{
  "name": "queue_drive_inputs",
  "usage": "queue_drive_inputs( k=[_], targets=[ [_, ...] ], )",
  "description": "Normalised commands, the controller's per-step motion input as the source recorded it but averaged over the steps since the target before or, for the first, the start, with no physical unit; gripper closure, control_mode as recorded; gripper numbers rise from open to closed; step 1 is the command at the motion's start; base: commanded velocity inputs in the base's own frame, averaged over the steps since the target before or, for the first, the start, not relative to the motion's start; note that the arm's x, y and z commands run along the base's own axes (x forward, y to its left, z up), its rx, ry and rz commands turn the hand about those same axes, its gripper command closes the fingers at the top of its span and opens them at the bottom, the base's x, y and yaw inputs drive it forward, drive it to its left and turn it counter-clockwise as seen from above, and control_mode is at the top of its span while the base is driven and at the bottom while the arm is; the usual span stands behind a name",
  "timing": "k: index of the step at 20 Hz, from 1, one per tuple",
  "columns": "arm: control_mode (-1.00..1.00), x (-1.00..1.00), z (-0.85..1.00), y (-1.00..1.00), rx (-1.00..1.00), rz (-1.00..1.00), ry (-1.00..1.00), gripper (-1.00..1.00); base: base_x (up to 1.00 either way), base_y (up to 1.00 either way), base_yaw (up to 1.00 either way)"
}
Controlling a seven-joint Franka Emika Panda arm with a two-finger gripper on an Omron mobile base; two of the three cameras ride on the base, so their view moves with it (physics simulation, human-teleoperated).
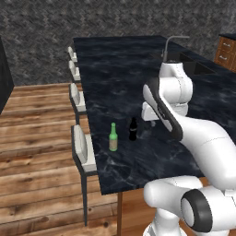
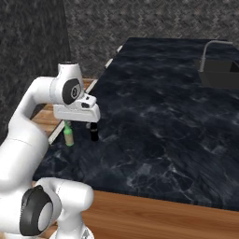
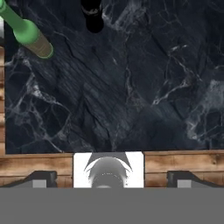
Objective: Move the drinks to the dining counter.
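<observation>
pincer point(image 2: 88, 125): spread wide, nothing between the fingers; hangs well above the counter near its front-left corner, pointing down.
fingertips point(image 3: 41, 178): two dark tips at the bottom of the hand view, well apart, the counter's wood edge between them.
green bottle point(image 1: 113, 137): upright on the counter, just beside the pincer on its left, not touching; in the hand view it sits top left, seen from above.
black bottle point(image 1: 132, 129): upright, close to the pincer, between it and the green one; partly behind the hand in the right base view.
clear square bottle: cannot pick it out, the arm covers that spot.
counter point(image 1: 120, 83): black veined marble top, wood edge nearest the pincer.
stools point(image 1: 83, 147): row along the counter's left side, beyond the bottles.
faucet point(image 2: 212, 46): far side, well apart from the pincer, over the sink point(image 2: 219, 74).
</observation>
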Motion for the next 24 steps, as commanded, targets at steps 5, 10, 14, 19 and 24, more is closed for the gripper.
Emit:
queue_drive_inputs(
  k=[5,10,14,19,24],
  targets=[
    [1.0,0.0,0.0,0.0,0.0,0.0,0.0,-1.0,-0.82,-0.48,-0.23],
    [1.0,0.0,0.0,0.0,0.0,0.0,0.0,-1.0,-0.78,-0.87,-0.46],
    [1.0,0.0,0.0,0.0,0.0,0.0,0.0,-1.0,-0.11,-0.96,-0.59],
    [1.0,0.0,0.0,0.0,0.0,0.0,0.0,-1.0,0.06,-1.0,-0.52],
    [1.0,0.0,0.0,0.0,0.0,0.0,0.0,-1.0,0.65,-1.0,-0.16]
  ],
)
